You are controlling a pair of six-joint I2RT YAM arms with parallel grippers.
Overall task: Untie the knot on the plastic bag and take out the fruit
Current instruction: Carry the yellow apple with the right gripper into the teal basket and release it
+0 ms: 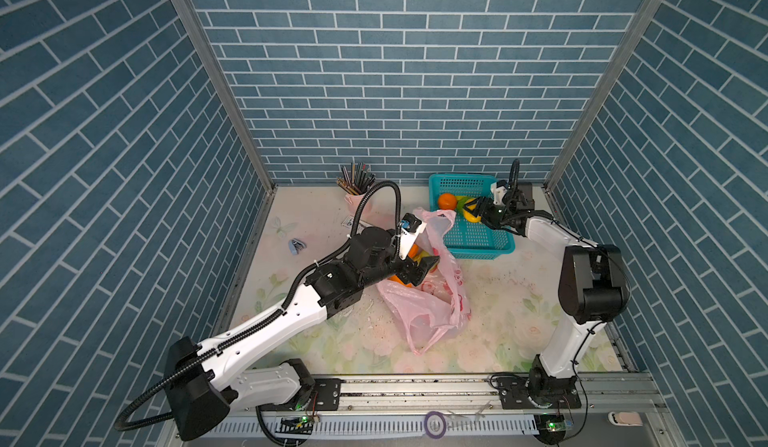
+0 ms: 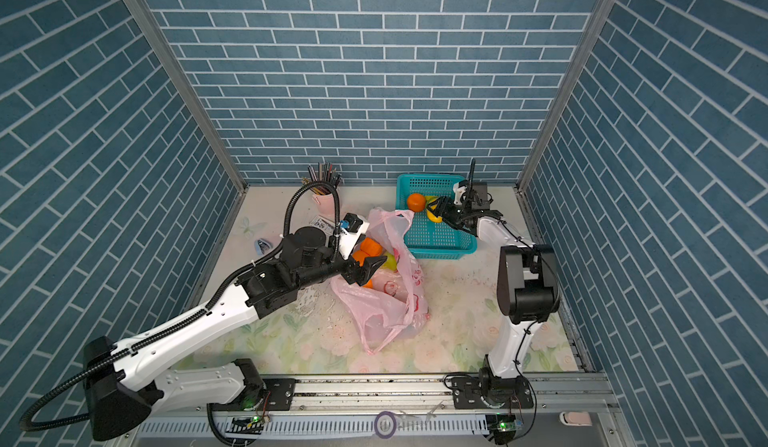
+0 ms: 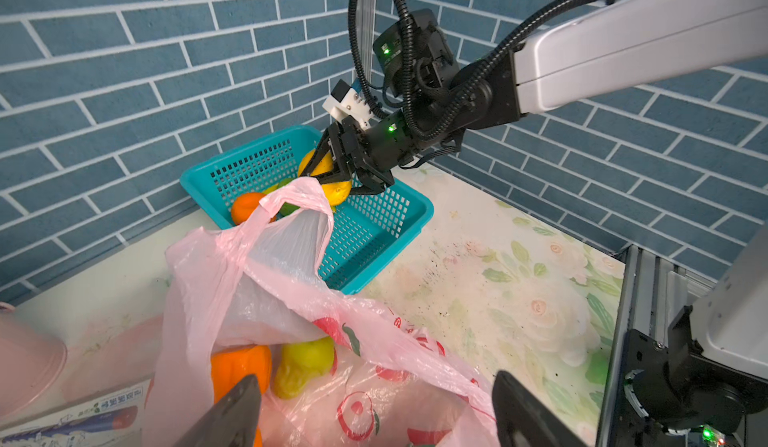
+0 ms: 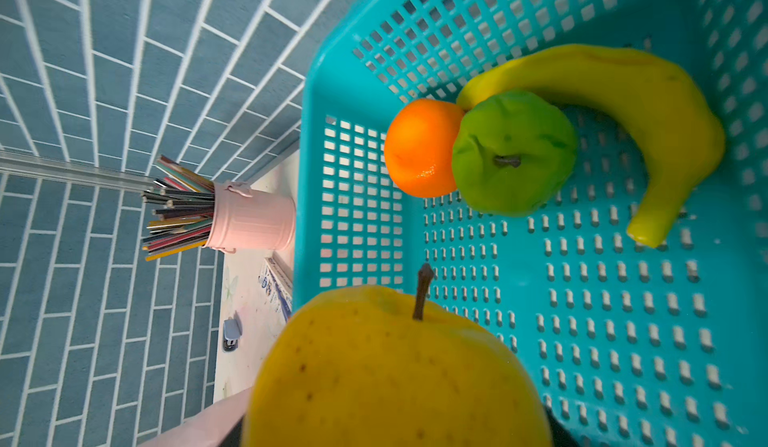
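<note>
The pink plastic bag (image 1: 428,299) (image 2: 386,295) lies mid-table with its mouth gaping; the knot is not in view. Inside the bag (image 3: 291,283) sit an orange fruit (image 3: 239,366) and a yellow-green one (image 3: 303,366). My left gripper (image 1: 428,266) (image 2: 372,268) (image 3: 374,386) hovers open over the bag's mouth, jaws wide, nothing between them. My right gripper (image 1: 471,210) (image 2: 434,212) (image 3: 328,175) is shut on a yellow stemmed fruit (image 4: 395,374) above the teal basket (image 1: 478,254) (image 4: 316,133). In the basket lie an orange (image 4: 419,148), a green apple (image 4: 513,152) and a banana (image 4: 648,112).
A pink cup of pencils (image 1: 357,197) stands at the back, left of the basket. A small blue stapler (image 1: 296,244) lies at the left, and a printed box (image 1: 348,220) sits behind the left arm. Brick-patterned walls close three sides.
</note>
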